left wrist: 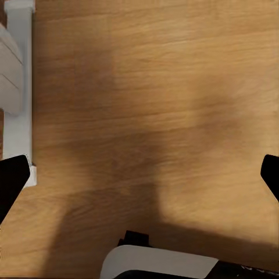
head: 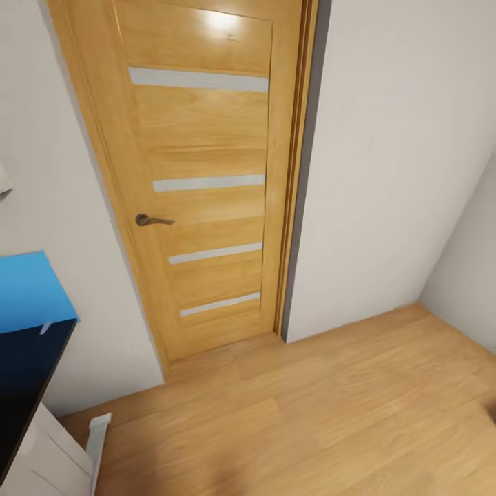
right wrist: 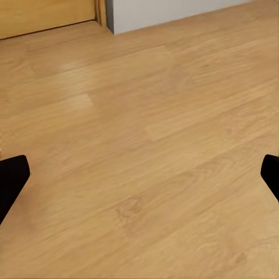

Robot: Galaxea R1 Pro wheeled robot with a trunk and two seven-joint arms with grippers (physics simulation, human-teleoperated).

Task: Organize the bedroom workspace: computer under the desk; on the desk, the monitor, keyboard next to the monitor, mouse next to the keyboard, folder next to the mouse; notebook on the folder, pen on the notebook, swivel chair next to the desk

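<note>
Head view is giving you a closed oak door with frosted strips (head: 200, 179) and a dark lever handle (head: 153, 220), with the black-topped desk with its blue back panel (head: 27, 324) sitting at the left edge. Your left claw (left wrist: 139, 174) is hanging spread wide over the oak plank floor (left wrist: 174, 104), a white desk leg (left wrist: 18, 87) just beside one fingertip. Your right claw (right wrist: 139, 177) is also gaping wide, holding nothing, over bare planks.

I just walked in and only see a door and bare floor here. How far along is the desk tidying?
Nothing looks done from here. The head camera faces the wooden door, with one end of the desk at the left edge: black top, blue back panel. Both grippers, left and right, are open and empty above the oak floor. Every placement appears left to do.
</note>
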